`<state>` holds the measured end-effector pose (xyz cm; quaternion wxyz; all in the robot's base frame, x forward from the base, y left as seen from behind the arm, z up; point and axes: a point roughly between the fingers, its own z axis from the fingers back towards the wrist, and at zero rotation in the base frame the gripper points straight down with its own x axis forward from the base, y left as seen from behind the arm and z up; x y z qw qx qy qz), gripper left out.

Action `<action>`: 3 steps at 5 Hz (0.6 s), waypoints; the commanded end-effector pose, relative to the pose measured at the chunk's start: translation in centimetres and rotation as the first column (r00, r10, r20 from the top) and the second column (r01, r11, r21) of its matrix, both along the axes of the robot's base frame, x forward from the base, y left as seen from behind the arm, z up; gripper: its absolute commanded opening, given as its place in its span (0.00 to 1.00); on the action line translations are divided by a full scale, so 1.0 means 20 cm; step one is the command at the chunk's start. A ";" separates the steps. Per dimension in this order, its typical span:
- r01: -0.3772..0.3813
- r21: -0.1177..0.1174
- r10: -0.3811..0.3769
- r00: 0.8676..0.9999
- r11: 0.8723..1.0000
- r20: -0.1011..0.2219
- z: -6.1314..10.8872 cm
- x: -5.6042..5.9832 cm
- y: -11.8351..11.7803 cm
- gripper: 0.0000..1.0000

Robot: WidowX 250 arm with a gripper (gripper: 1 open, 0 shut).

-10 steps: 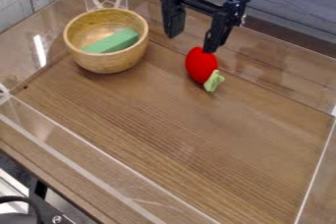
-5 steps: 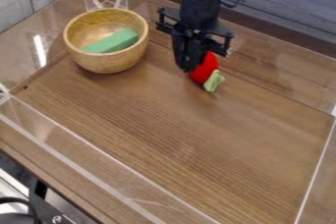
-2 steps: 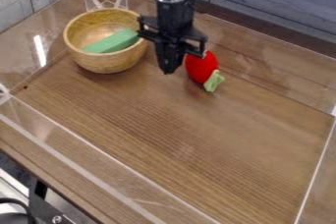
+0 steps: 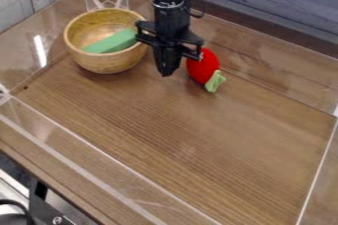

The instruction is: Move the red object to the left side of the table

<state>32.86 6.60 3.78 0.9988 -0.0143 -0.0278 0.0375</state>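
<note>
The red object (image 4: 203, 65), a small toy fruit with a light-green leafy end (image 4: 215, 82), lies on the table (image 4: 199, 145) right of centre near the back. My gripper (image 4: 168, 68) hangs straight down just to its left. The fingers are pressed together with nothing visible between them. Their tips are close to the tabletop, right beside the fruit's left side. Whether they touch the fruit I cannot tell. The fruit rests on the wood, not lifted.
A tan wooden bowl (image 4: 82, 61) holding a flat green block (image 4: 111, 40) stands at the back left, close to the gripper's left. Low clear acrylic walls (image 4: 53, 135) border the tabletop. Bare wood stretches across the front and the left front.
The gripper, which hung above and behind the red object earlier, has shifted left off it and its fingers have come together. The red object stays where it was.
</note>
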 end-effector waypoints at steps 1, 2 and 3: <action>-0.020 0.010 0.019 0.998 1.000 0.053 0.06 0.06 0.04 1.00; -0.031 0.006 0.030 0.998 1.000 0.057 0.06 0.06 0.05 1.00; -0.034 0.004 0.034 0.997 0.999 0.069 0.06 0.07 0.04 1.00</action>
